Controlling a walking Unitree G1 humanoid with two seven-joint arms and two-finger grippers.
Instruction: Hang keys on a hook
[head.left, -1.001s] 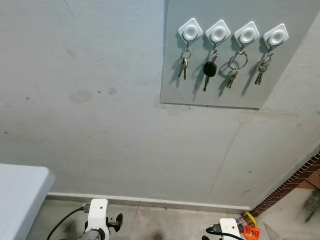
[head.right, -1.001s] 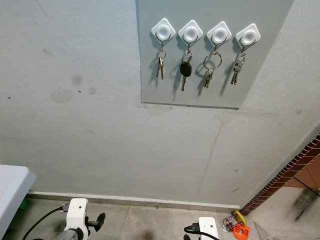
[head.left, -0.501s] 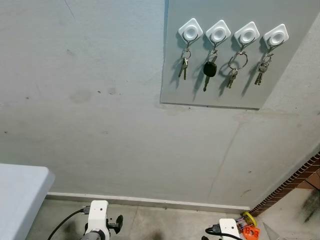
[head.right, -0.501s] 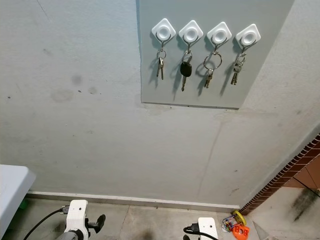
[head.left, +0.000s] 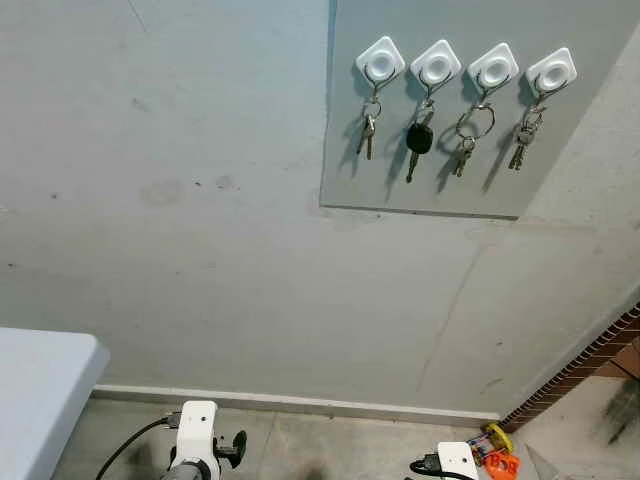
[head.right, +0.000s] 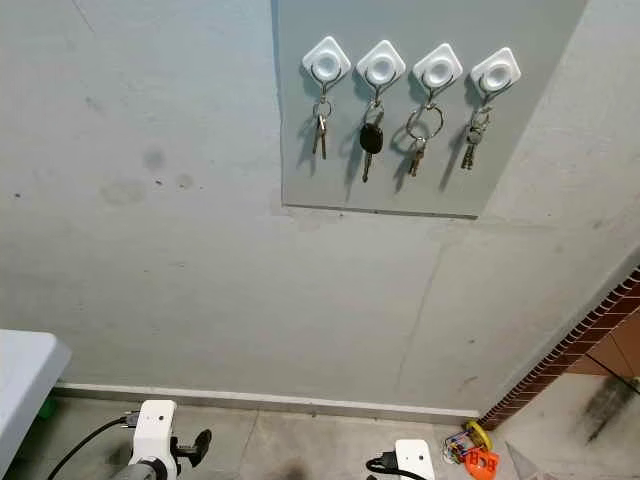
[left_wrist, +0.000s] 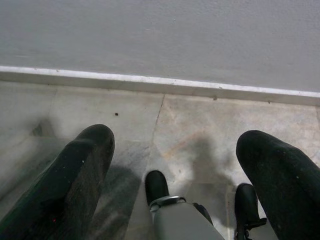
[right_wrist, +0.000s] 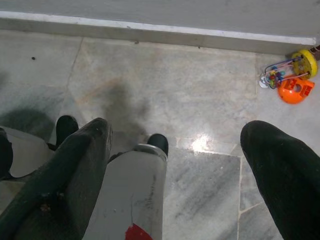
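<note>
Grey wall panel (head.left: 430, 190) carries four white diamond hooks (head.left: 380, 60), each bearing metal key bunches (head.left: 367, 133).
Left wrist view: left gripper (left_wrist: 175, 165) fingers apart, empty, above marble floor (left_wrist: 200, 130). Right wrist view: right gripper (right_wrist: 175, 165) likewise spread, near a colourful plastic toy (right_wrist: 290, 80).

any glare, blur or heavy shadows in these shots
Eye views: sharp, evenly lit, the keys cast soft shadows on the grey panel. Right wrist view: a glare spot on the floor tiles. Left wrist view: gripper fingers close and soft.
</note>
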